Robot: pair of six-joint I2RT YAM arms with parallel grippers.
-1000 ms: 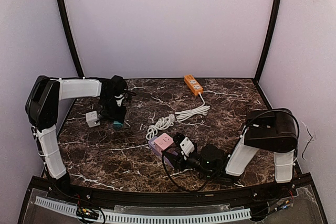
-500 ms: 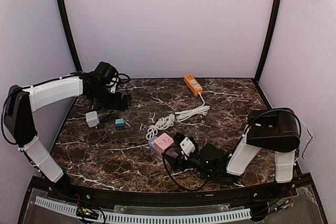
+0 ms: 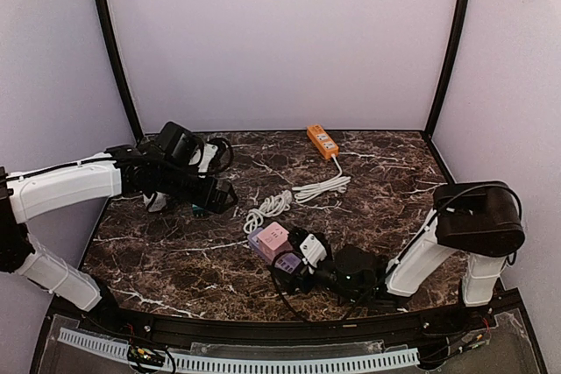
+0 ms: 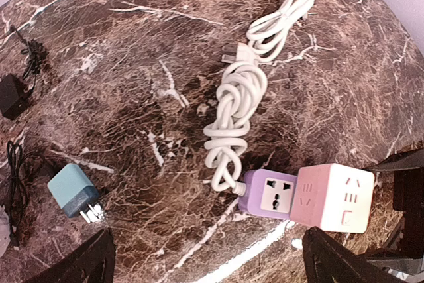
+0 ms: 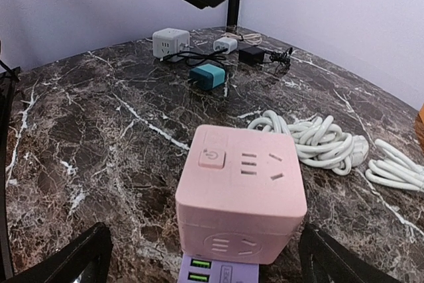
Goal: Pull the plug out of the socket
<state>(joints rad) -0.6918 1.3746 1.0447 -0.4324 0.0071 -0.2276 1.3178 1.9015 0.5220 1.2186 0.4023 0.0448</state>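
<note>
Plug (image 4: pixel 73 193), teal, boxy, with bare metal prongs, lies loose on the veined marble table (image 4: pixel 132 44). In the top view it is at ten o'clock from the pink cube socket (image 4: pixel 334 197), well apart. Left gripper (image 4: pixel 212 266) and right gripper (image 5: pixel 205 263) are both spread wide, holding nothing. Risk: the right fingers flank the smooth plastic cube, so a careless retreat could knock it and drag its knotted white cord (image 4: pixel 235 107).

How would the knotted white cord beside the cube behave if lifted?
Probably floppy: the cord lies in loose, knotted loops, so it would likely sag and dangle. One end seems to enter the purple base of the cube, so lifting may tug it along. It looks light and unlikely to roll.
</note>
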